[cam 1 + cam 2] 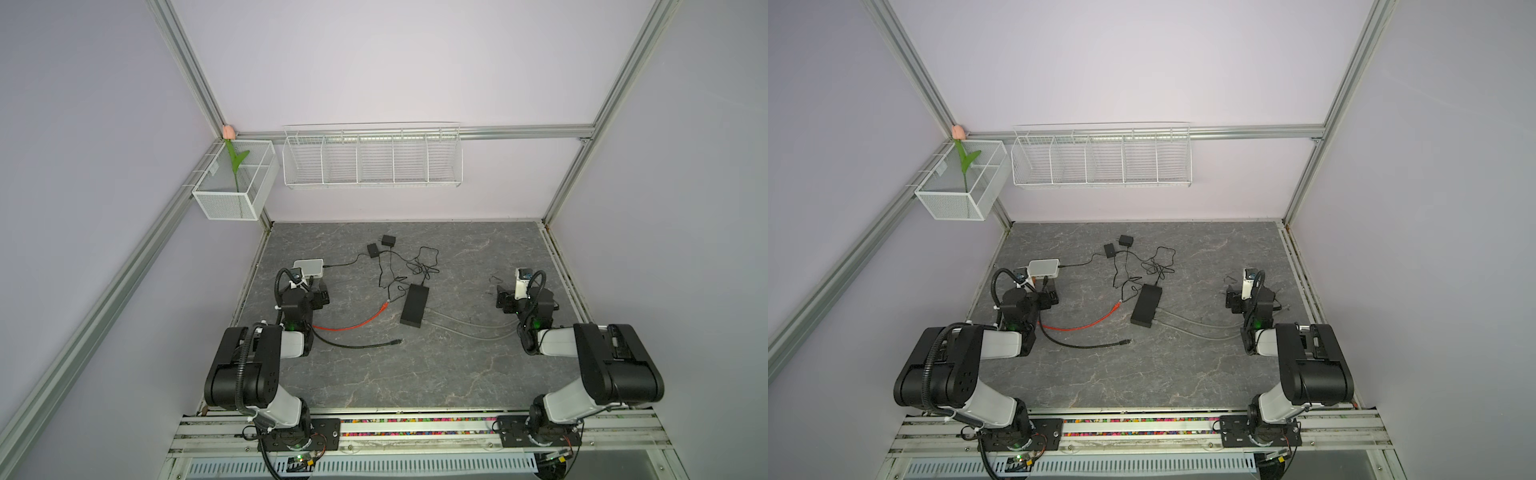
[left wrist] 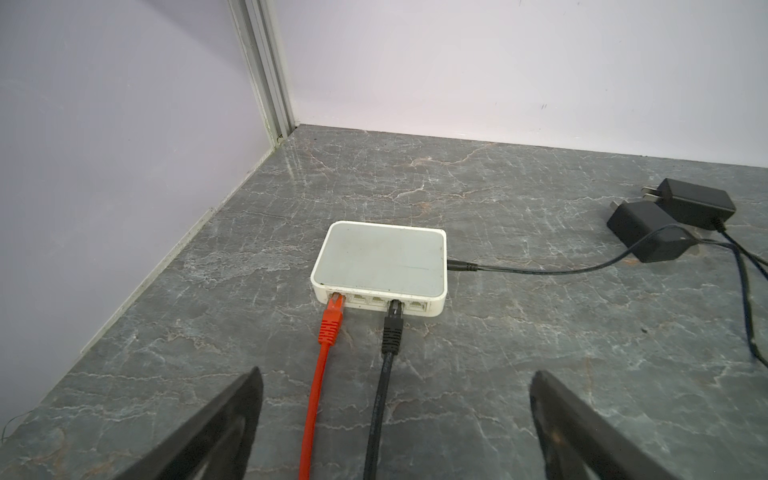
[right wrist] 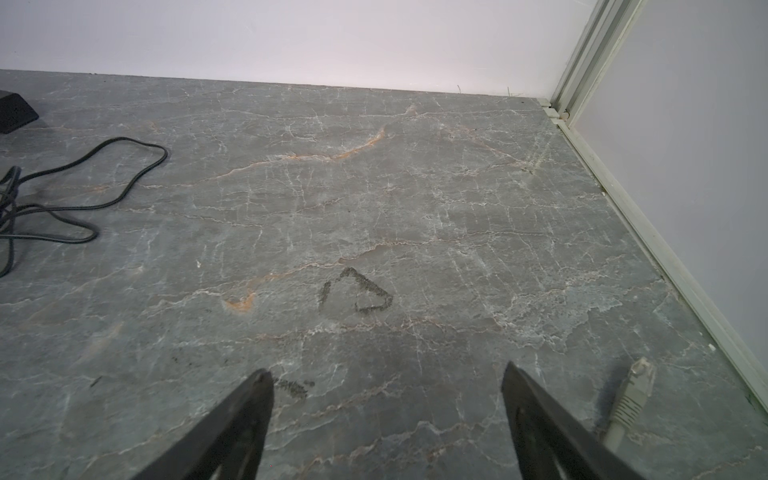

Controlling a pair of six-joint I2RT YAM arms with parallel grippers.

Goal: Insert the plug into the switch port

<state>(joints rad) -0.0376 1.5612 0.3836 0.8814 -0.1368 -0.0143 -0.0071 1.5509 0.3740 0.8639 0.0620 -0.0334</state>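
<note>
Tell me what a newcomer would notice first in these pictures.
The red cable is plugged, like a black cable, into the white switch at the far left of the table, ahead of the open left gripper. Mid-table lies a black box beside tangled cords; a pink tulip stands in the corner basket.

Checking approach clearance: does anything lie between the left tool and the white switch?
Yes: the orange cable and black cable run from the white switch, plugged into its front ports, back between the tips of the open left tool.
</note>
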